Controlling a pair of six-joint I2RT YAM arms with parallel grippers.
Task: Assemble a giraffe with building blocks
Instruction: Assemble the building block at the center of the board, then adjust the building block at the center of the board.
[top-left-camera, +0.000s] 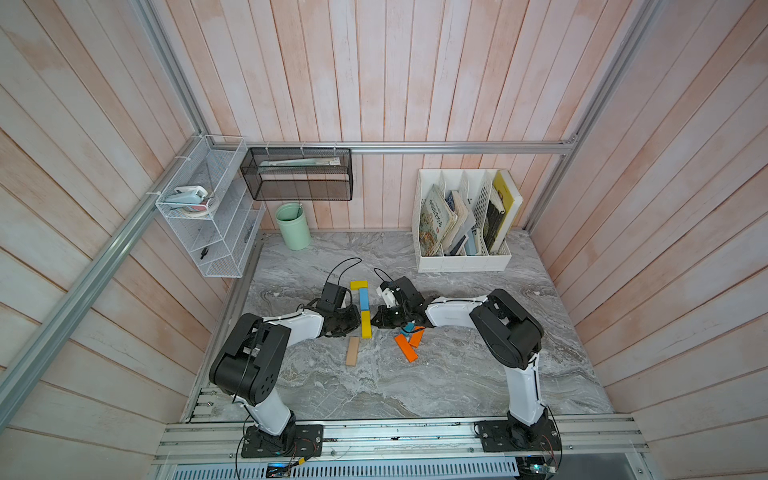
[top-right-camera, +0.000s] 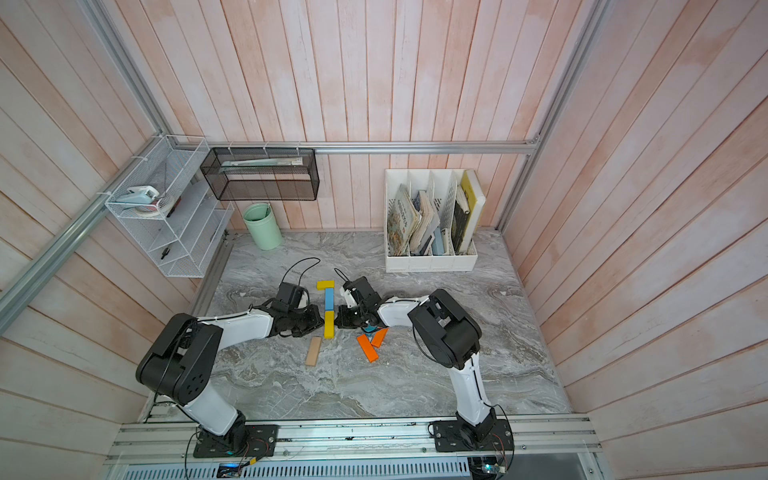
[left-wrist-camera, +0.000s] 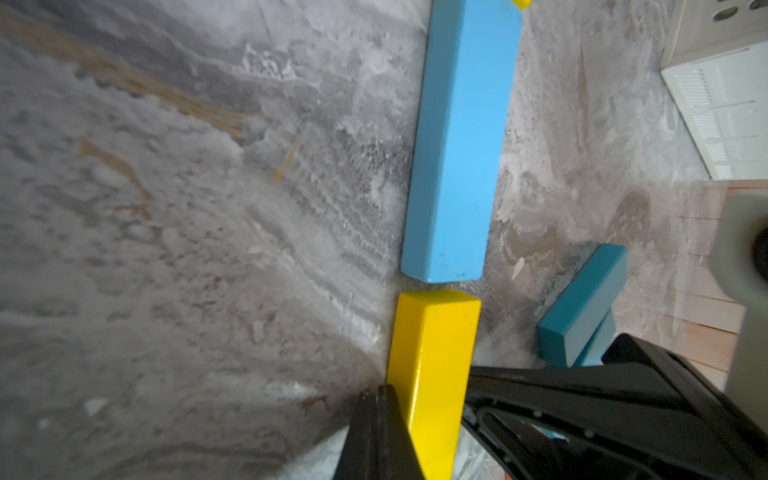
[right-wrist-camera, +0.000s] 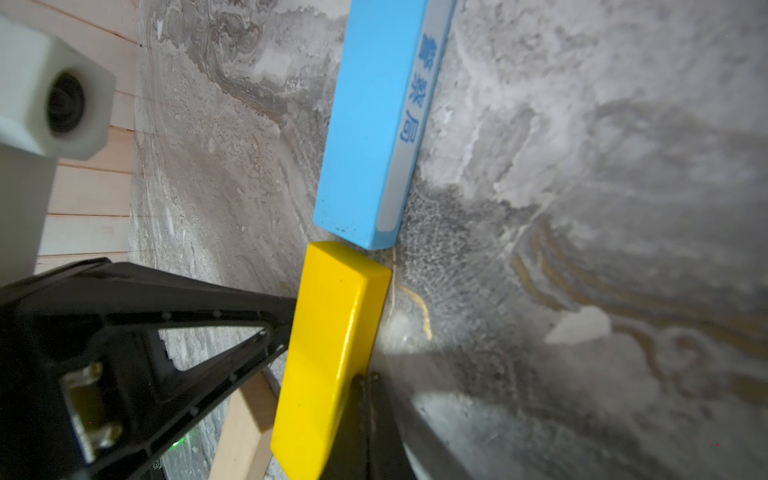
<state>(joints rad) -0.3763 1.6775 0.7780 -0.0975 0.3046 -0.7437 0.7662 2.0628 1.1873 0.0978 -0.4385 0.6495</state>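
Claws on both arms are pinched shut, holding nothing: left gripper (top-left-camera: 356, 323) touches the left side of the long yellow wooden bar (top-left-camera: 366, 325), right gripper (top-left-camera: 375, 322) its right side, forearms low over the grey marbled tabletop (top-left-camera: 374, 386). That bar lies nearly end to end with a light blue bar (top-left-camera: 364, 299), a short yellow bar (top-left-camera: 359, 285) crossing the far end. Nearer lie a tan wood bar (top-left-camera: 353, 351) and two orange bars (top-left-camera: 406, 348), open tabletop beyond.

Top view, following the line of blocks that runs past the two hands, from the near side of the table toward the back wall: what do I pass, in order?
Tan block → long yellow block → blue block → short yellow block, lying crosswise at the far end.
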